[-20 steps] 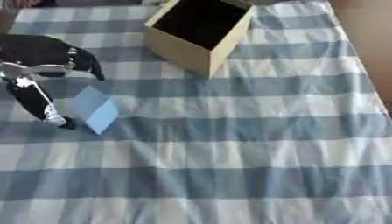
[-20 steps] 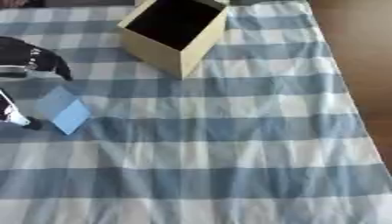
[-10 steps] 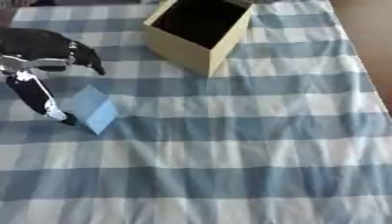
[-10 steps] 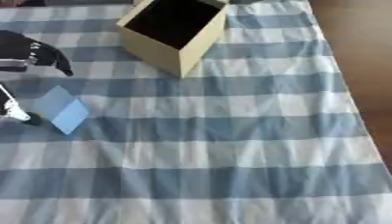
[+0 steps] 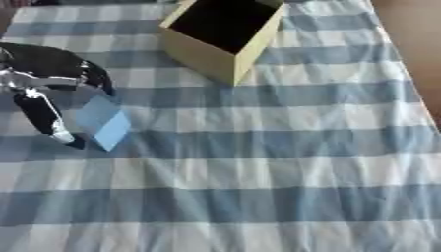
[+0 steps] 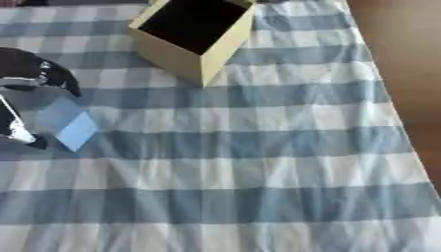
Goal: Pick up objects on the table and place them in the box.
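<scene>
the tan box stands open, its inside dark, on the blue checked cloth covering the desk. the left hand, fingers spread wide, touches the pale blue block.

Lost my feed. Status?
Left hand open, straddling blue block. Right hand out of view. Box open; path clear.

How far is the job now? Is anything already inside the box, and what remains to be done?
Nothing looks done yet: what shows of the box's inside is dark, with no object visible. In hand: the left hand is at the light blue block on the checked cloth, fingers on either side, not clearly gripping. Left: grasp it, lift it and place it in the box.
</scene>
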Tool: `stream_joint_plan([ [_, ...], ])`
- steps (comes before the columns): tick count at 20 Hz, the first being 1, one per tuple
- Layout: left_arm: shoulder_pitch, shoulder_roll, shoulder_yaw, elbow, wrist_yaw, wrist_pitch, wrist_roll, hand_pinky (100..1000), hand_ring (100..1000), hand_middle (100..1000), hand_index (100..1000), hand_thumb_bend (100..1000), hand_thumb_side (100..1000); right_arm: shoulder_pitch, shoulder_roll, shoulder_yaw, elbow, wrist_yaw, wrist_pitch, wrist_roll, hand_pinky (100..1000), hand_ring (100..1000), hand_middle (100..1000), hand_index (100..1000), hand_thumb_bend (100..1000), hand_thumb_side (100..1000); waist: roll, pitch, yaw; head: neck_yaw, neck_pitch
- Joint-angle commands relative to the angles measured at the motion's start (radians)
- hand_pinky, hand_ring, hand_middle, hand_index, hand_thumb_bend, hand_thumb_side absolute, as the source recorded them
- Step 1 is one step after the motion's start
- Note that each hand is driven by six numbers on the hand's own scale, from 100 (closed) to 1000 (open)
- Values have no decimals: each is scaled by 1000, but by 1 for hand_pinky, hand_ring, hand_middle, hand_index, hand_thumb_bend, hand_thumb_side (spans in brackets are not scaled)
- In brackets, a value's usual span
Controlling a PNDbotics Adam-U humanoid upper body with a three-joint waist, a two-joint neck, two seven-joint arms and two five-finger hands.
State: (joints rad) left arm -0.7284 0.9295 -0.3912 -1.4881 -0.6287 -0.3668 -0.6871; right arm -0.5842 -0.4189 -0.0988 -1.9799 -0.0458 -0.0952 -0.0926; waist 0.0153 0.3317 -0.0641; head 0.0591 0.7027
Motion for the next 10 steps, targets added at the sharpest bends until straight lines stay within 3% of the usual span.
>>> stream_joint_plan([
  [1, -24, 6, 7, 22, -5, -1, 5, 625, 775, 784, 853, 603, 405, -11, -10, -11, -20, -5, 0, -7, 733, 750, 718, 849, 100, 953, -1, -17, -2, 2, -3],
  [3, -28, -3, 7, 38, -8, 0, 16, 615, 766, 767, 838, 577, 404, -9, -10, -13, -20, -5, 0, -10, 733, 750, 718, 849, 100, 953, -2, -16, -3, 2, -2],
  [8, -36, -20, 8, 66, -3, 12, 77, 459, 613, 561, 647, 337, 259, -6, -10, -17, -20, -5, 1, -16, 733, 751, 719, 850, 100, 953, -3, -17, -4, 2, -1],
  [10, -36, -21, 8, 70, 4, 15, 95, 428, 589, 536, 611, 259, 215, -5, -10, -19, -20, -4, 1, -19, 733, 750, 719, 850, 100, 953, -3, -17, -4, 2, -1],
])
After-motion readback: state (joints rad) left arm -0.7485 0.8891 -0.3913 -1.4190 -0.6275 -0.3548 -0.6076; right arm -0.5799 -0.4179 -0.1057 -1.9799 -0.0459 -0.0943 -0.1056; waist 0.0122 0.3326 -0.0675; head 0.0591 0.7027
